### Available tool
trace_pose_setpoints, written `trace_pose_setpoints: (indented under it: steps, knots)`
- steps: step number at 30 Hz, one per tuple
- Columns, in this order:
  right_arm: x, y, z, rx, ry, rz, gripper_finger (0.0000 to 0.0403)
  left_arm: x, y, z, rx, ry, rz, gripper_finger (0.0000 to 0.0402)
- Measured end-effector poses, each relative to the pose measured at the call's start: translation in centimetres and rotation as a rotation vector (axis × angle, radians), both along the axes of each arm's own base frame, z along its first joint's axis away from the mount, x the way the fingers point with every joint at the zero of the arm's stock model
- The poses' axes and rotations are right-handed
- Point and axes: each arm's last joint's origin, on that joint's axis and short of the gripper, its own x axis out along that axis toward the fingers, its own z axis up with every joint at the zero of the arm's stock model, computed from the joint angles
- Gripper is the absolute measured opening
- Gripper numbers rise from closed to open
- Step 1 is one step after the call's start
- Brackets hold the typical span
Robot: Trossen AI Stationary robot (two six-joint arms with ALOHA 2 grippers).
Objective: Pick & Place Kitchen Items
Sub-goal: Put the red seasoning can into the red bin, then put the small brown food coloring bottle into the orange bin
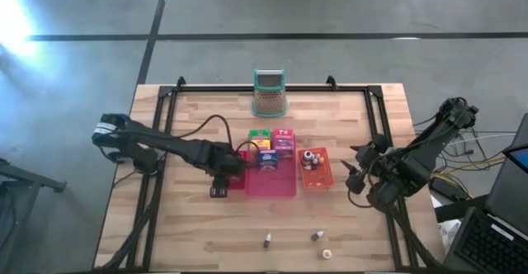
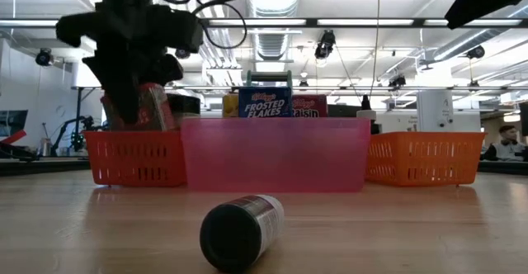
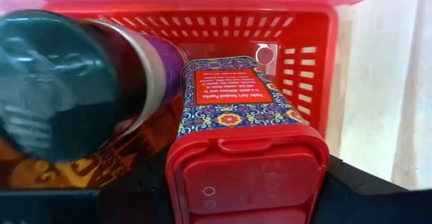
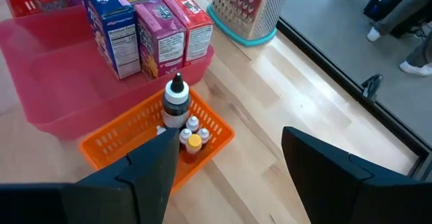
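On our wooden desk (image 1: 198,224), the left gripper (image 1: 221,175) has its fingers clamped on a small red-lidded spice tin (image 3: 233,126) over the red basket (image 3: 307,55); we judge it light, rigid and slick, best gripped across its flat sides, while the right gripper (image 1: 356,175) waits, fingers apart.

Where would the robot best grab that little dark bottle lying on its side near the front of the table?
Probably around the middle of its round body, from straight above. The dark bottle lies flat on the bare wooden table with open space on either side, so fingers set across its width could close on the curved sides. Its cap end looks too short to offer a sure hold.
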Motion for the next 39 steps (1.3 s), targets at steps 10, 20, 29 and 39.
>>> trace_pose_setpoints:
  steps: [10,20,29,39]
  knots:
    - [0.1,0.0,0.2,-0.002,-0.001,0.009,0.0221,1.7,-0.3,-1.5,0.017,0.044,-0.029,0.0218]
    - [0.1,0.1,0.0,-0.004,0.001,0.011,0.0207,3.4,-0.6,-1.7,0.032,0.117,-0.049,0.0223]
    - [0.1,0.1,0.0,-0.012,0.008,0.027,0.0215,3.3,-0.6,-0.5,0.026,0.141,-0.014,0.0265]
    - [0.2,0.1,0.0,-0.023,0.019,0.041,0.0242,3.2,-0.6,4.4,0.015,0.080,0.048,0.0263]
